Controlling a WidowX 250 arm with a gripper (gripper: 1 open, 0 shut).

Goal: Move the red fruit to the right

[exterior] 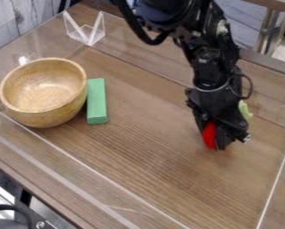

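Observation:
The red fruit (209, 136) shows as a small bright red shape low over the wooden table, on the right side. My black gripper (213, 136) points steeply down and is shut on it, the fingers covering most of the fruit. A bit of light green peeks out to the right of the gripper. The arm rises from there up to the top of the picture.
A wooden bowl (42, 92) stands at the left, with a green rectangular block (96, 100) lying just to its right. A clear plastic rim (266, 199) runs around the table, and a clear folded stand (85, 29) sits at the back left.

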